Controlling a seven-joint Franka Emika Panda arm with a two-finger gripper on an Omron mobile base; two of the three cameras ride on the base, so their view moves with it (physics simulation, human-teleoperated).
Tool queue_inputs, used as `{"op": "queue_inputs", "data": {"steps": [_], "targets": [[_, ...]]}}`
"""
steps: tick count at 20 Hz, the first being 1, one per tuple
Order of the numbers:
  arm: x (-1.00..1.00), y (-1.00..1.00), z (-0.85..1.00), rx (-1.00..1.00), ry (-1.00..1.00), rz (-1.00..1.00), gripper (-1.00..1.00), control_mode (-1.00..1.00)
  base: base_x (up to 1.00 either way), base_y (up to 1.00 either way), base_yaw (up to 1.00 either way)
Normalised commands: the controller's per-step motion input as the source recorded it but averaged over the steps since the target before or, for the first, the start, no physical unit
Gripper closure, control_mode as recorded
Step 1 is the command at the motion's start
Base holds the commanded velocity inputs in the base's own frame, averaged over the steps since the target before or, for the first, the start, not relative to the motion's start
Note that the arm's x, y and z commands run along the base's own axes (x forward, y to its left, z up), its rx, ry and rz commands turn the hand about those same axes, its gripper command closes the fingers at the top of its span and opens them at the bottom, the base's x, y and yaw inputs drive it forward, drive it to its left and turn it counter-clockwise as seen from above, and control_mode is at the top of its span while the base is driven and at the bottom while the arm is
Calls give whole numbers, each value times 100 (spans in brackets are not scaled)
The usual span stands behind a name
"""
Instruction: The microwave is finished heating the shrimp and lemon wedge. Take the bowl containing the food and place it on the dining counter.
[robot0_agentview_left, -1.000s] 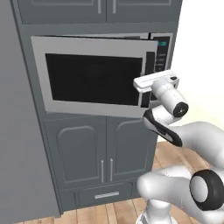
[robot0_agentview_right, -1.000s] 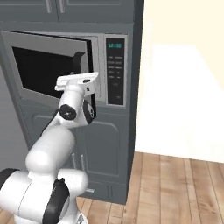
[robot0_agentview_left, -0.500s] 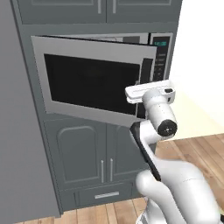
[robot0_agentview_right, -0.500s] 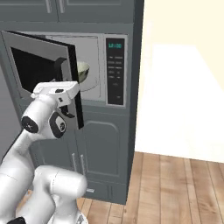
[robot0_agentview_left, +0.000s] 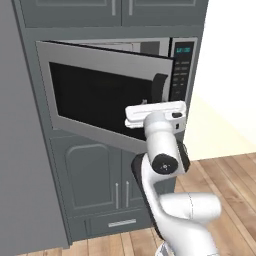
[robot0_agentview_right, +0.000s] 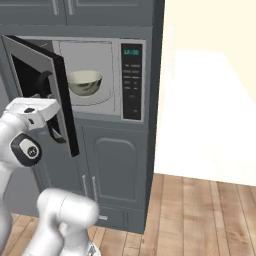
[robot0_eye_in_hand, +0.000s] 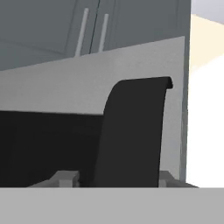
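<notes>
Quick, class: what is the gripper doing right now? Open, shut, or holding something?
Gripper: fingers either side of the microwave door handle; whether it is clamped cannot be told.

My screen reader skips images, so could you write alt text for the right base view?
The microwave door stands swung open to the left, showing a pale bowl inside on the oven floor. The white arm reaches to the door's black handle at lower left; grey cabinets sit below.

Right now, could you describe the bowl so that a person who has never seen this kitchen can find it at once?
Look at the microwave built into the tall grey cabinet wall, its black glass door swung open to the left. Inside the lit cavity stands the bowl: round, pale greenish-white, left of the dark keypad. It is the one light, rounded thing among flat grey panels.
</notes>
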Motion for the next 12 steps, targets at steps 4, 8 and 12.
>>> {"op": "queue_inputs", "data": {"steps": [4, 8, 12], "targets": [[-100, 2, -31, -7, 0, 4, -100, -100, 0, 0, 0], [-100, 0, -18, -4, -1, 1, -100, -100, 0, 0, 0], [-63, 0, 0, -2, -5, 0, -100, -100, 0, 0, 0]]}}
